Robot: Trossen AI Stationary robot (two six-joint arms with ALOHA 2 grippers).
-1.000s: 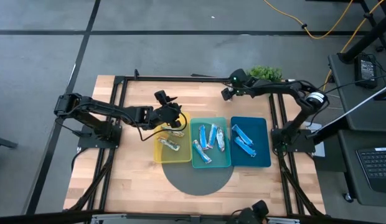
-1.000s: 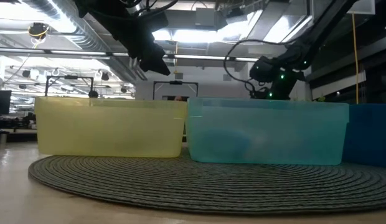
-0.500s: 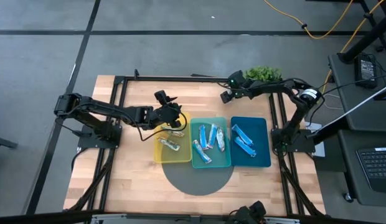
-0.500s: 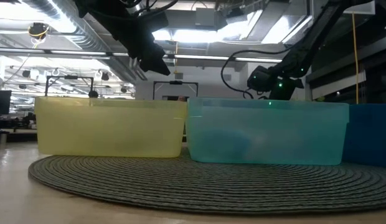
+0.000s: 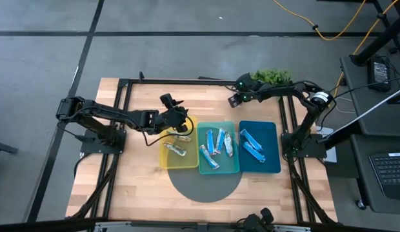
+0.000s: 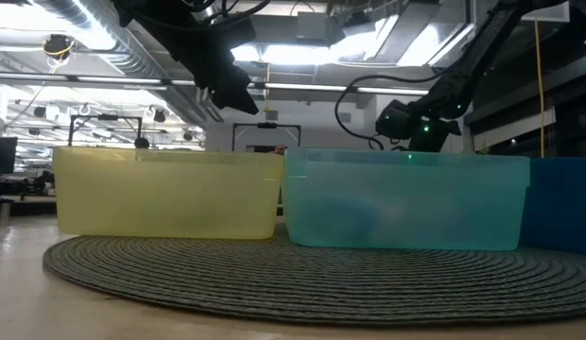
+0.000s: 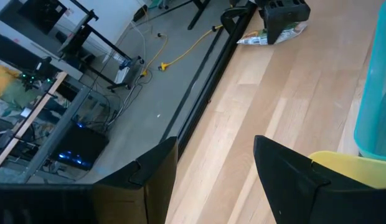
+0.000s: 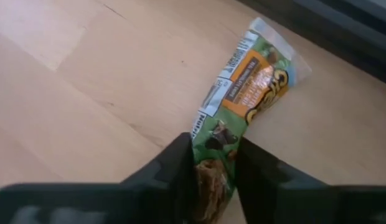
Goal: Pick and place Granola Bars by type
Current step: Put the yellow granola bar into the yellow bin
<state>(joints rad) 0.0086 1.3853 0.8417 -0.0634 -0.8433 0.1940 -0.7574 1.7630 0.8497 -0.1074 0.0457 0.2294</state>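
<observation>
- The desk (image 5: 142,187) carries three trays side by side on a round grey mat (image 5: 206,183): a yellow tray (image 5: 166,160) holding two silvery-tan bars, a teal tray (image 5: 233,169) holding several blue-and-white bars, and a dark blue tray (image 5: 272,145) holding two bright blue bars
- The left hand (image 5: 182,122) hangs over the far edge of the yellow tray, fingers apart and nothing between them; it looks to be waiting
- The right hand (image 5: 233,98) is at the desk's far edge, its fingers (image 8: 174,165) closing around the middle of a green-wrapped bar (image 8: 246,93) lying on the wood
- Judgement: the pick of this stray bar is in hand; next comes a lift and a carry toward the trays, though no tray shows green bars, so its place is unclear
</observation>
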